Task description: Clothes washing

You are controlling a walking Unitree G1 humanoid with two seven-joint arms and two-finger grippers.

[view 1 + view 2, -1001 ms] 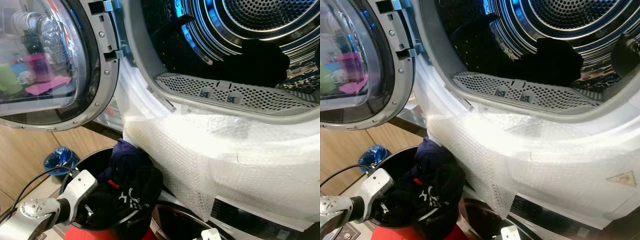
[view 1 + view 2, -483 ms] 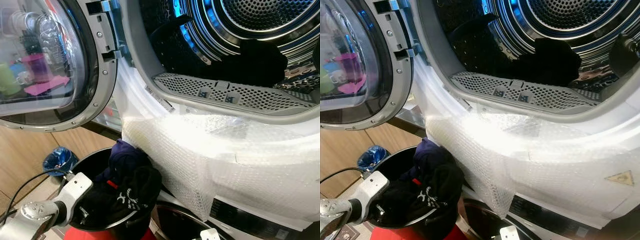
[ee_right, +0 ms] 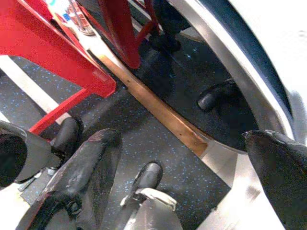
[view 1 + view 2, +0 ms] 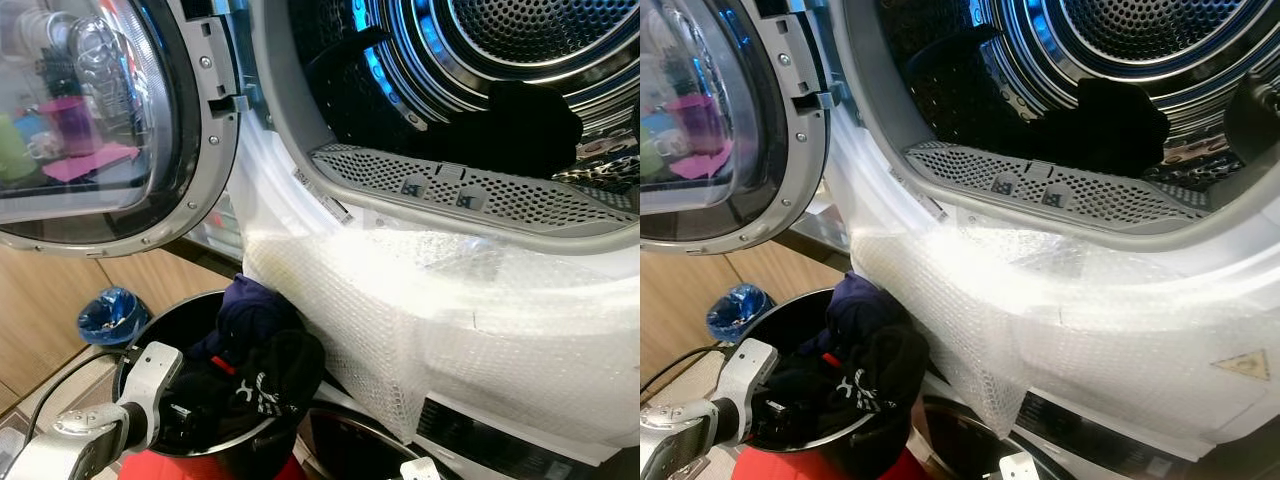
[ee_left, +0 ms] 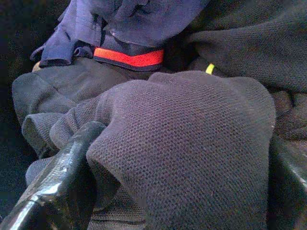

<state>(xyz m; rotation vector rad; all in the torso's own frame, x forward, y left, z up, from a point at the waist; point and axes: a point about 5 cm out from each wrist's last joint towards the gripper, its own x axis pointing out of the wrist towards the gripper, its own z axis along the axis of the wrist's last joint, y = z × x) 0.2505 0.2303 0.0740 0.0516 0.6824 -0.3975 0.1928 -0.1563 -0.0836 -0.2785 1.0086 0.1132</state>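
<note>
Left gripper (image 5: pixel 177 191), its 2 black fingers open around a fold of dark knitted garment (image 5: pixel 192 143) inside the round black laundry basket (image 4: pixel 135 345), positioned for lifting toward the open steel washer drum (image 4: pixel 520 60); right gripper (image 3: pixel 192 172) idle, fingers spread.

Matt knitted dark cloth (image 5: pixel 192 143); glossy perforated metal drum (image 4: pixel 520 40); bubble wrap (image 4: pixel 450 310) over the washer front.

Glare on bubble wrap (image 4: pixel 450 300), dim left wrist view, sharp overall
</note>
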